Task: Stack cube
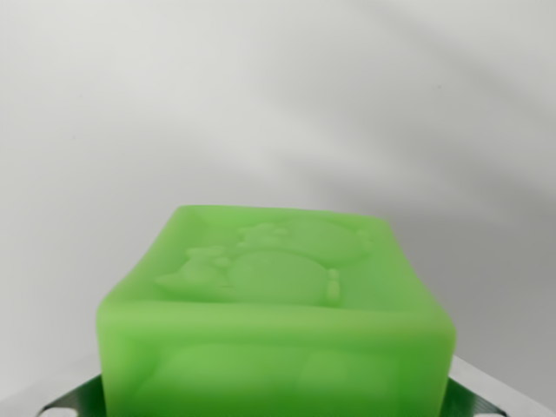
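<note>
Surface: plain white-grey table [278, 95], softly shadowed | Claw [278, 401]: metal fingertips [74, 401] seen at bottom corners, closed against green cube [278, 321] with embossed top

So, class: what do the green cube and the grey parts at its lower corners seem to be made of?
The green cube looks like soft plastic or rubber, matte and slightly translucent: rounded edges, an embossed figure on top, and an even glow. The grey parts look like brushed metal, judging by their dull sheen and cut-out slots; they are the fingertips of my gripper.
</note>
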